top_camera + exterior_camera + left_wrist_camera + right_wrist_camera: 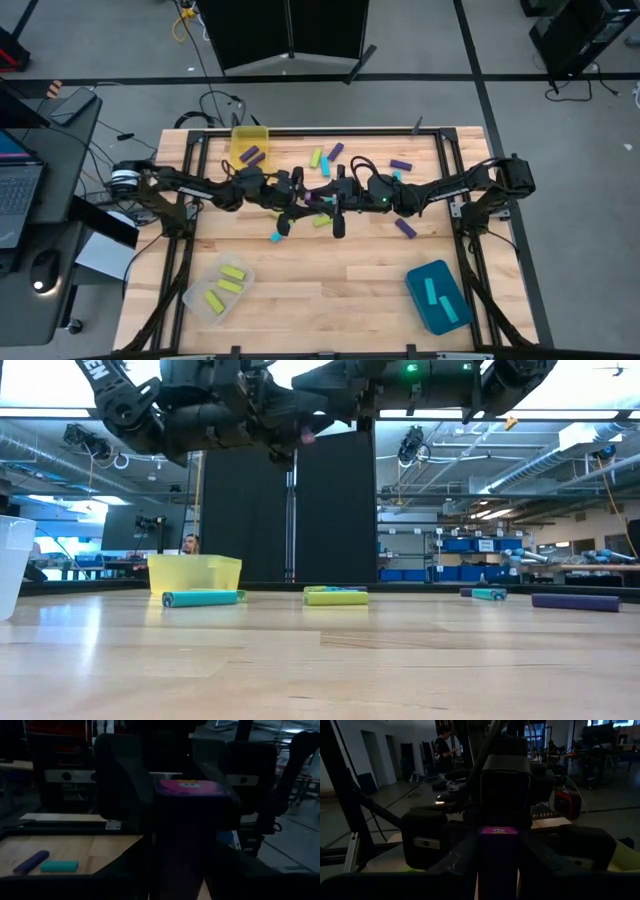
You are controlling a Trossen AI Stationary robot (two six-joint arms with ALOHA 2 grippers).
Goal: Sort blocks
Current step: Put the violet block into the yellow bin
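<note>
Both arms meet over the middle of the table, high above it. My left gripper and my right gripper face each other, the right one shut on one purple block, the left one still part open around it. The block's pink end face shows in the left wrist view, the right wrist view and the low view. Loose blocks lie flat on the table: purple, another purple, yellow-green and cyan. My left gripper has the purple block between its two part-open fingers, at the long sides, below the pink end. The block is lifted clear of the table. My right gripper pinches the same block by its sides from the opposite side. The dark fingers hide the exact places of contact.
A yellow bin at the far left holds two purple blocks. A clear bin at the near left holds yellow-green blocks. A teal bin at the near right holds cyan blocks. Bare wood lies between the two near bins. A person stands in the room behind.
</note>
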